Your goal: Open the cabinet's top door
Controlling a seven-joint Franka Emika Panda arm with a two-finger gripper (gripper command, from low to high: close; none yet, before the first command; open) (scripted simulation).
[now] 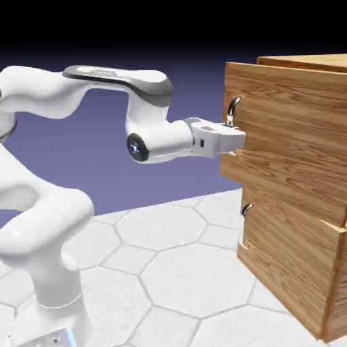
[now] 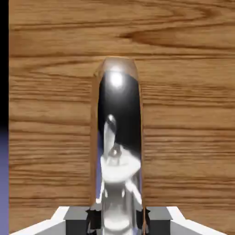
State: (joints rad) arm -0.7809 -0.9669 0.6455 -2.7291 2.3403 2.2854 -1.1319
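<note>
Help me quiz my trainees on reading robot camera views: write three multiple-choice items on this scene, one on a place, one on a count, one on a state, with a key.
1. Where is the hand?
A) Down at the floor
B) At the upper panel
C) Over the cabinet's top

2. How many handles show on the cabinet's front?
A) Two
B) Three
C) Four

3. What state is the hand in?
A) Wide open
B) Shut on nothing
C) Closed on a handle

Key:
1. B: the exterior view shows its fingers reaching the upper panel.
2. A: there is an upper handle and a lower handle.
3. C: in the hand view, the upper handle's shiny metal fills the space between the fingertips.
</note>
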